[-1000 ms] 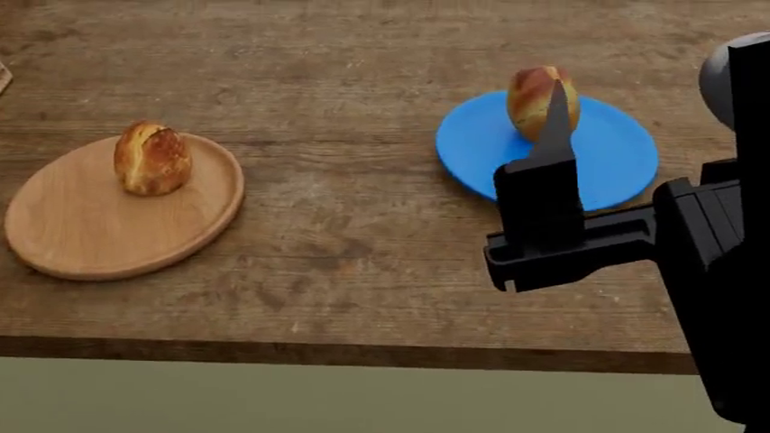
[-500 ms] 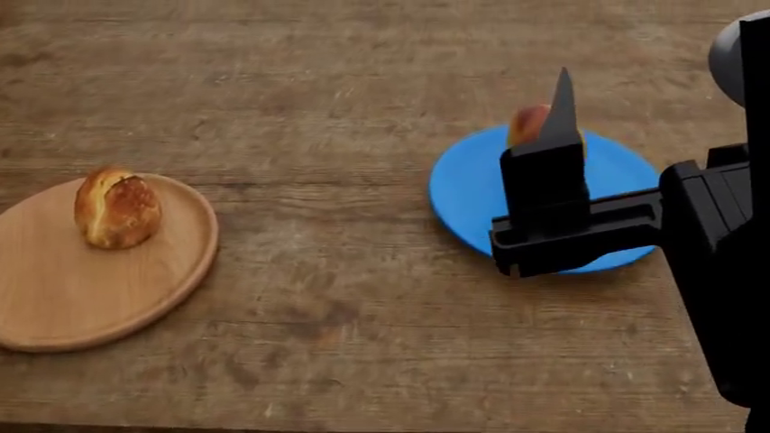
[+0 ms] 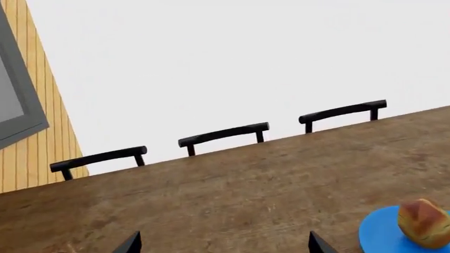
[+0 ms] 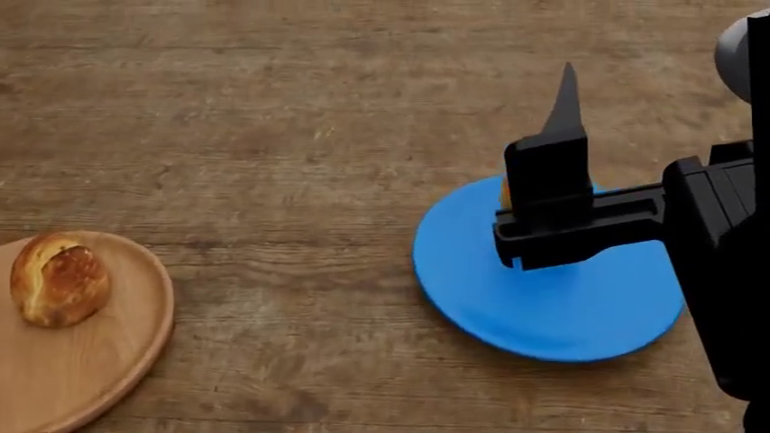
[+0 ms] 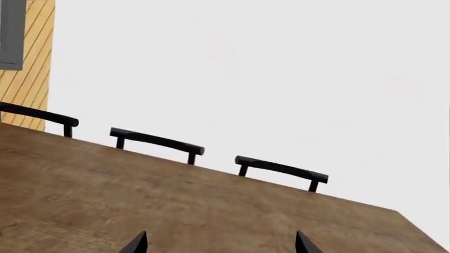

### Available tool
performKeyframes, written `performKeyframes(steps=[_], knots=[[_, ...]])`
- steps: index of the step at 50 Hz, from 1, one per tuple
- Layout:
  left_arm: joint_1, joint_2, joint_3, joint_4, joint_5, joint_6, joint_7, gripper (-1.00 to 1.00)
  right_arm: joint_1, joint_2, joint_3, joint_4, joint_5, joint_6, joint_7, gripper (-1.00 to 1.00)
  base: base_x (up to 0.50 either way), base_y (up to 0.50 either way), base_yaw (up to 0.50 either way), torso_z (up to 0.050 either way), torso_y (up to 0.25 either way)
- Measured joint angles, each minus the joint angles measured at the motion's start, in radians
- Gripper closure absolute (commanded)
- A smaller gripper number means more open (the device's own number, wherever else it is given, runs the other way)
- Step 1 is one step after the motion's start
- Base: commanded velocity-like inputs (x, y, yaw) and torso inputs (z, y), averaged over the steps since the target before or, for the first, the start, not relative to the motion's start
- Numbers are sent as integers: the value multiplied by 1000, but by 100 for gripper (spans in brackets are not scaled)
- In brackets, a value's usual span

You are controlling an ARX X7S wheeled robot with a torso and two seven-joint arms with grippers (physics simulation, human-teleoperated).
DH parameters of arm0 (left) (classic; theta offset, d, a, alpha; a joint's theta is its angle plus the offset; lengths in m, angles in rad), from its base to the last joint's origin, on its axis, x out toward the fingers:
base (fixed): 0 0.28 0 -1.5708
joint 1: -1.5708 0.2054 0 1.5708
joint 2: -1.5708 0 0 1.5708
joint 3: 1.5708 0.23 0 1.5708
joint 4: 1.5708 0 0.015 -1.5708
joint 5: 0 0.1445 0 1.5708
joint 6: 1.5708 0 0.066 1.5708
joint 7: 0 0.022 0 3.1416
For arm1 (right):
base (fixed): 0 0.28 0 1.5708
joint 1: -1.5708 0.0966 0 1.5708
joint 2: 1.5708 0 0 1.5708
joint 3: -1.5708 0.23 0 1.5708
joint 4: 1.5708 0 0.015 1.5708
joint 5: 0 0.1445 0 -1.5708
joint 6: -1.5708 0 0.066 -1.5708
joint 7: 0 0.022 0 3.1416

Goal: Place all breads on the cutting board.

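A golden-brown bread (image 4: 58,280) sits on the round light wooden plate (image 4: 121,361) at the left edge of the head view. The other bread shows in the left wrist view (image 3: 424,224) on the round blue plate (image 3: 380,240). In the head view my right gripper (image 4: 563,108) hovers over the blue plate (image 4: 542,311) and hides that bread except for a sliver (image 4: 506,194). The right gripper (image 5: 219,245) is open and empty. My left gripper (image 3: 223,245) is open and empty over bare table, and is outside the head view. The cutting board is out of view.
The wooden table (image 4: 301,135) fills the head view. Three black chairs (image 3: 223,134) stand along its far edge before a white wall; they also show in the right wrist view (image 5: 156,141). A yellow slatted wall (image 3: 35,158) stands to one side.
The head view has shifted, so both plates slid down and left in the picture. The bread on the blue plate is now almost hidden behind the right gripper.
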Motion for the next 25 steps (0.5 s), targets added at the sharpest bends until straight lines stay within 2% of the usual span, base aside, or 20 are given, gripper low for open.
performKeyframes(steps=[10, 25], knots=[[11, -17, -5, 5, 5, 13, 8, -100, -39, -5, 7, -8, -53, -7, -40, -100, 334, -83, 0, 0, 1], [51, -37, -29, 14, 9, 51, 29, -100, -49, -36, -4, 3, -73, -35, -75, -100, 341, 23, 0, 0, 1]])
